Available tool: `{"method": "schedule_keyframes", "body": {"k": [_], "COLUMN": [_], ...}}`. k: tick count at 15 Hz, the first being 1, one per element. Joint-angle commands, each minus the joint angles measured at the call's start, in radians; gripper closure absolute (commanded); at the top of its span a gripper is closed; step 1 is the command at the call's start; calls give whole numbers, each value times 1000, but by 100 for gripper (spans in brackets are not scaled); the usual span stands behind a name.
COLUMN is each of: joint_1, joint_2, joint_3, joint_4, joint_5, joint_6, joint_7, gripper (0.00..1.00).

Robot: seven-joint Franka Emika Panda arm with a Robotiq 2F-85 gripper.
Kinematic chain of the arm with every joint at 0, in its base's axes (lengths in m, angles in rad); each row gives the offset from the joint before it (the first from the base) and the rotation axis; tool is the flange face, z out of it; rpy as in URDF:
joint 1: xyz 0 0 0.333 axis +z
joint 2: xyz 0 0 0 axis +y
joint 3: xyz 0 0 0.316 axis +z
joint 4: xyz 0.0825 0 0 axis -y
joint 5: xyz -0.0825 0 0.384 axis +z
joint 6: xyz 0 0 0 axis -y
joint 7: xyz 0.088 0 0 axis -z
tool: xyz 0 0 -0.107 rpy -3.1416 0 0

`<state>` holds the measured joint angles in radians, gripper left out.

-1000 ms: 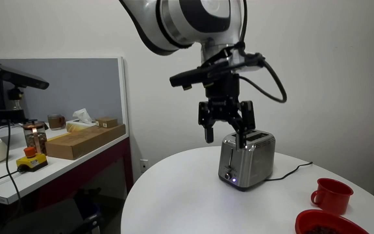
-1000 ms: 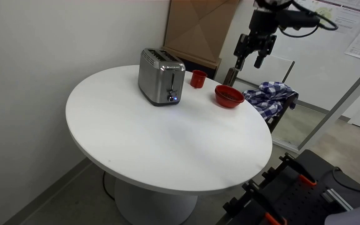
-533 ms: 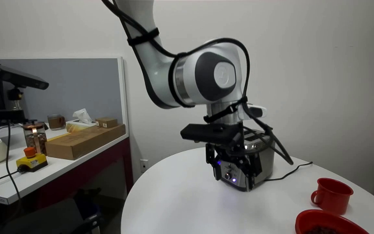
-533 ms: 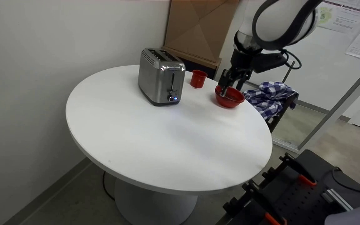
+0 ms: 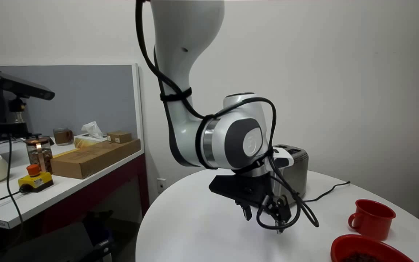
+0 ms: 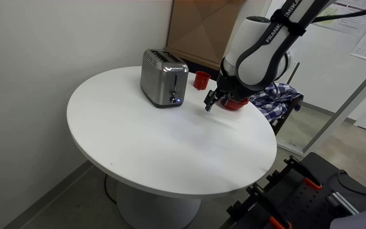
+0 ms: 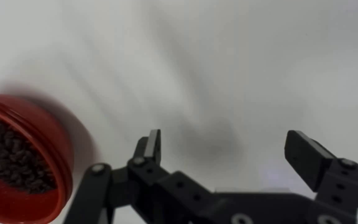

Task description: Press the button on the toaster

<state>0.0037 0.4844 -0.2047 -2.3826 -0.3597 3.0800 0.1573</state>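
Note:
The steel toaster (image 6: 157, 78) stands upright on the white table, its control end facing the table's middle. That end has a vertical lever slot (image 6: 175, 83), a round knob (image 6: 173, 100) and a lit blue light (image 6: 178, 100). In an exterior view my arm hides that end, and only the toaster's top and side (image 5: 296, 178) show. My gripper (image 5: 264, 222) is open and empty, tilted, low over the table in front of the toaster and apart from it. It also shows in an exterior view (image 6: 216, 104) and in the wrist view (image 7: 224, 140), where the toaster is out of view.
A red bowl of dark beans (image 7: 54, 137) lies close beside my gripper; it also shows in both exterior views (image 5: 355, 242) (image 6: 232, 104). A red mug (image 5: 373, 220) stands behind it. The toaster's black cord (image 5: 327, 193) runs across the white table (image 6: 157, 149).
My arm has come down from above the toaster's height to just over the table. The gripper has moved nearer the toaster's control end and tilted. The toaster has not moved.

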Motion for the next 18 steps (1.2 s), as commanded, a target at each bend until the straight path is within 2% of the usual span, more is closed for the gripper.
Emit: {"method": "schedule_keyframes", "body": {"k": [1, 6, 9, 18], "joint_1": [27, 48, 38, 4], "joint_2": [100, 206, 251, 330], "joint_3": [3, 14, 38, 102], "joint_4": [62, 117, 138, 176], "joint_5": [112, 222, 263, 282], "joint_6": [102, 279, 370, 551], "joint_7": [-40, -84, -116, -164], "gripper": [0, 0, 0, 0]}}
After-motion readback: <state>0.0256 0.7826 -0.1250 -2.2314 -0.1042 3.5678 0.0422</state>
